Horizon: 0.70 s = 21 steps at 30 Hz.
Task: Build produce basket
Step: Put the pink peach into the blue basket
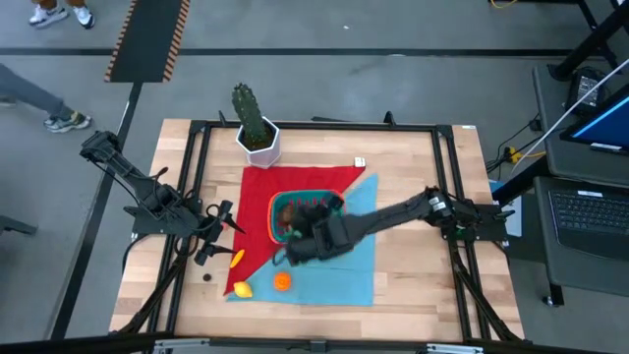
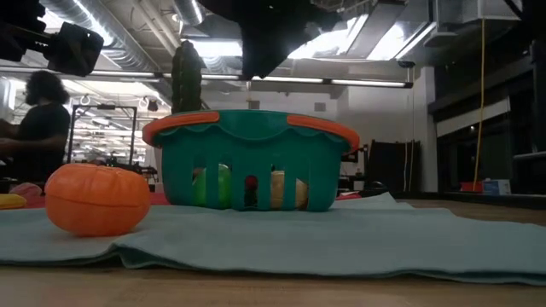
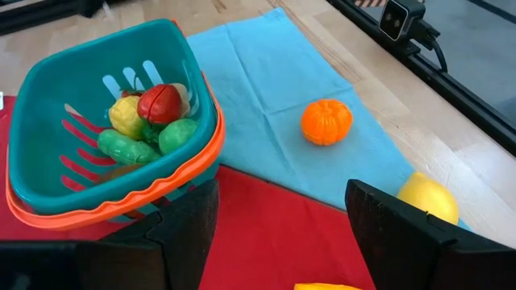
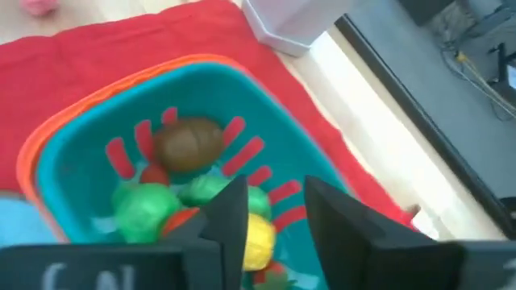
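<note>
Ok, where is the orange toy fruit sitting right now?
In the high view the orange toy fruit lies on the blue cloth, outside and just in front of the basket, with the yellow lemon to its left.

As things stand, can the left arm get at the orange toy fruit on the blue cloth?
Probably yes. The left gripper is open and empty beside the cloths, and nothing stands between it and the orange fruit. The right gripper is over the basket, away from that path.

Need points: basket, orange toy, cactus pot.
basket (image 3: 48,181), left wrist view, bare inner wall.
orange toy (image 3: 326,122), left wrist view, middle of its top.
cactus pot (image 1: 259,144), high view, white rim.
</note>
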### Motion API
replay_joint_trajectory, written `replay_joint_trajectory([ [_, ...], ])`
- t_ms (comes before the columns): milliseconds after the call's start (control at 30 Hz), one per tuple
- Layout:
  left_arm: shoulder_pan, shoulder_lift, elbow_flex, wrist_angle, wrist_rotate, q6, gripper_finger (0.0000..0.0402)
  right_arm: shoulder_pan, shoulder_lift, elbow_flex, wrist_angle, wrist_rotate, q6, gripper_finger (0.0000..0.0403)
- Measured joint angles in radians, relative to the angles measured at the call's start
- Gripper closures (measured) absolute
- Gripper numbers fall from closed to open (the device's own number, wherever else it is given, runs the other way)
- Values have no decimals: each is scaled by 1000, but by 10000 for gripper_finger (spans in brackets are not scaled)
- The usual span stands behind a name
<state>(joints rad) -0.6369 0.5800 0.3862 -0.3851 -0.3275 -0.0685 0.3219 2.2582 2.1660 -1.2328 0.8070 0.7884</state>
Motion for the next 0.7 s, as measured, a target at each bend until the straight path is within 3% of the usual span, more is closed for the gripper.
replay_joint_trajectory([
  [233,0,0,0,0,0,0,138,63,-10,-79,81,113,-41,337],
  [400,0,0,0,6,0,-4,138,63,-118,-157,77,143,-61,373],
  [533,0,0,0,6,0,-4,138,62,-273,-360,185,177,-43,397],
  [700,0,0,0,5,1,-4,138,62,-504,-685,433,206,-57,389],
])
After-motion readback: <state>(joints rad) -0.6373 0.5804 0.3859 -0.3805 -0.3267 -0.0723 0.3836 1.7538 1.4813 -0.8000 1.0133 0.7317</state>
